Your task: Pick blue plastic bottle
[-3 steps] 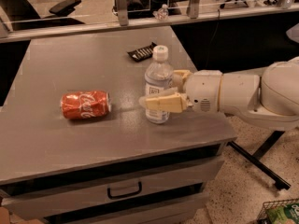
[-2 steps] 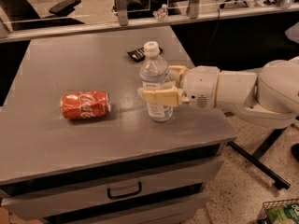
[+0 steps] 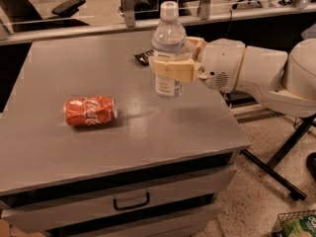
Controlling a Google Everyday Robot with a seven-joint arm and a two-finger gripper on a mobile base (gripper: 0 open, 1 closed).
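The blue plastic bottle point(image 3: 169, 43) is clear with a white cap and a pale label. It stands upright in the air, lifted off the grey cabinet top point(image 3: 123, 132). My gripper point(image 3: 174, 63) reaches in from the right and is shut on the bottle's middle; one cream finger point(image 3: 173, 71) crosses its front and the other is behind it. The white arm point(image 3: 256, 70) extends to the right edge.
A crushed red Coca-Cola can point(image 3: 90, 111) lies on its side at the left of the cabinet top. A small dark object point(image 3: 144, 57) lies behind the bottle. A drawer with a handle point(image 3: 131, 201) is below. Office chairs stand behind a rail.
The bottle stood on the cabinet top in my grip; now it has been raised clear of the surface, with the gripper moving up with it.
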